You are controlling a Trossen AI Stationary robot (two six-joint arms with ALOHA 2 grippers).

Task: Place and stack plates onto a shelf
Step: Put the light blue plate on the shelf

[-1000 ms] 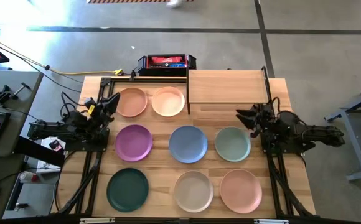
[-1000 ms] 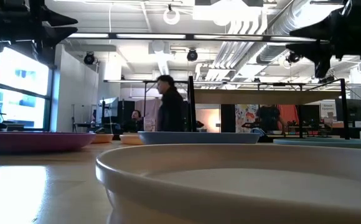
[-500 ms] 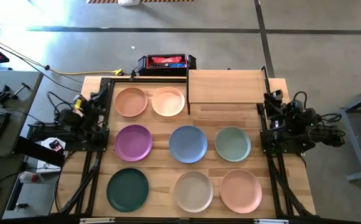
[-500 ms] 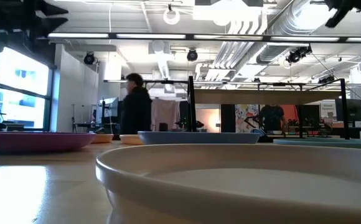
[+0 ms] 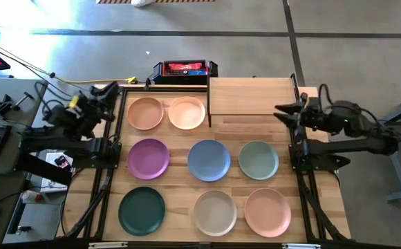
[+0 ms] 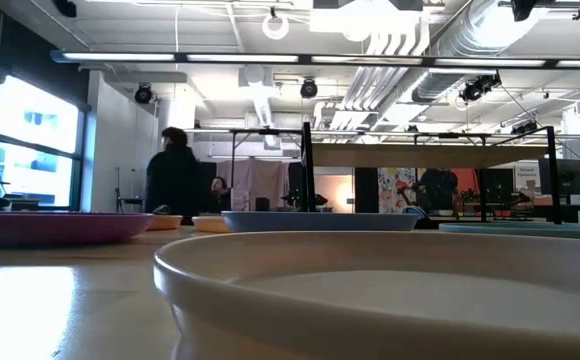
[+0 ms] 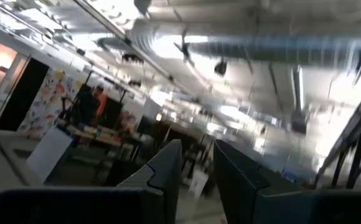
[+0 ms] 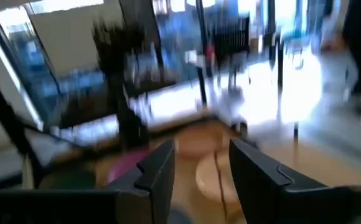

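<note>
High view looks straight down on table (image 5: 218, 183); low view sits at tabletop level, close behind beige plate (image 6: 390, 290), shared by both.

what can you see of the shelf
The shelf is a rectangular board of pale wood, raised on thin black legs. It stands at the table's far edge, toward the right, just beside the cream plate and beyond the blue plate and sage green plate. Its top is bare: no plate is on it. Neither gripper touches it; the right gripper hovers near its right end.
</note>
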